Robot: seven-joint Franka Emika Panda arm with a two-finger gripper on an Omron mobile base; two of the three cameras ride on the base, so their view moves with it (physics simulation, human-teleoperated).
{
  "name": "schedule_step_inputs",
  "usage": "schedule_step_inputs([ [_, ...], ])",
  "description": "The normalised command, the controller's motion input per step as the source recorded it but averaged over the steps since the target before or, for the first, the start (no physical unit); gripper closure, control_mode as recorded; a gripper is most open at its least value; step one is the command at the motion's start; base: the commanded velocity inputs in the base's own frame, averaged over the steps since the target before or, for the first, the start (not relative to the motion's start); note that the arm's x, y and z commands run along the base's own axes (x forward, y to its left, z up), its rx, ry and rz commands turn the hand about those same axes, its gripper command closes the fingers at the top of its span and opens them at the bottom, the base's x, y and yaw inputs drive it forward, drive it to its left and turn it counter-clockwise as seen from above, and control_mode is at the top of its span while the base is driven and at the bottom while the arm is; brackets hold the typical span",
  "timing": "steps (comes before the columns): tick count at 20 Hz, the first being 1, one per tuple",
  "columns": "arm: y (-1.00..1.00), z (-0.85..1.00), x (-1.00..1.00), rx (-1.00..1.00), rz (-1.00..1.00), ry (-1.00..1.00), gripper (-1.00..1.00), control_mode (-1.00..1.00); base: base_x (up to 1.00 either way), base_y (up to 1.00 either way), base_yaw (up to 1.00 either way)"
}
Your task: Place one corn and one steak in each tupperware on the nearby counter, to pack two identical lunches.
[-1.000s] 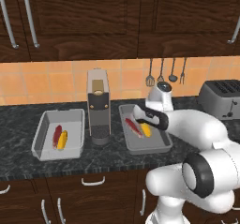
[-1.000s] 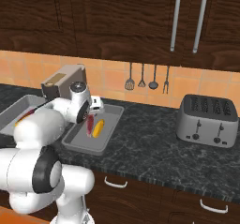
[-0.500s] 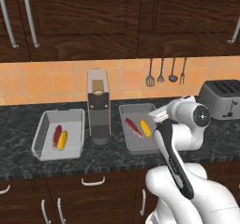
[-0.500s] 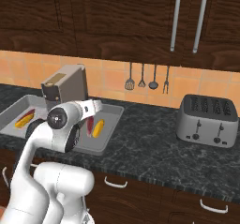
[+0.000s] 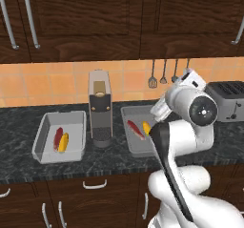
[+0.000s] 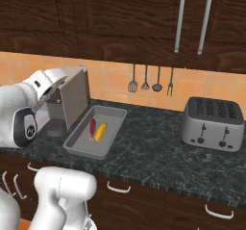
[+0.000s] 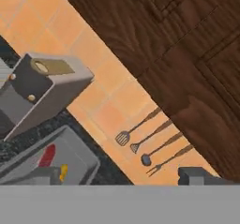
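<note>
Counter (image 5: 119,158): dark speckled stone, carrying everything below. The white arm is folded high above its right half, wrist turned up toward the wall cabinets (image 5: 143,17).

Toaster (image 6: 211,124): silver, at the far right of the counter, well apart from the work.

Coffee machine (image 5: 99,108): grey, upright, standing between the two containers. Judged the main hazard: it sits just beside both rims, and any low swing of the forearm across the counter could knock it over or shove a container.

Left tupperware (image 5: 47,148): holds one steak (image 5: 58,138) and one corn (image 5: 63,142), lying side by side and touching or nearly so.

Right tupperware (image 5: 133,143): holds one steak (image 5: 135,129) and one corn (image 5: 146,127), side by side. Partly hidden by the arm in the left base view; the right base view shows both pieces lying inside, well clear of the rim.

Gripper (image 7: 117,177): fingers spread wide, nothing between them. The hand view looks up at the tiled backsplash and the hanging utensils (image 7: 150,145), so the hand is raised off the counter.

Judgement: packing looks complete, one cob and one strip per container. Remaining risks:
- the arm dropping back over the right container and catching its flared rim, tipping the contents out;
- the raised wrist brushing the hanging utensils or the cabinet fronts if it lifts or turns further;
- the base driving off with the elbow low enough to clip the coffee machine.

No further grasp appears to be needed.
</note>
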Motion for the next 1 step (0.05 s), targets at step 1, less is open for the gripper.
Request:
schedule_step_inputs([
  [1, 0.89, -0.99, -0.14, -0.97, 0.02, 0.00, -1.00, -1.00, 0.00, 0.00, 0.00],
])
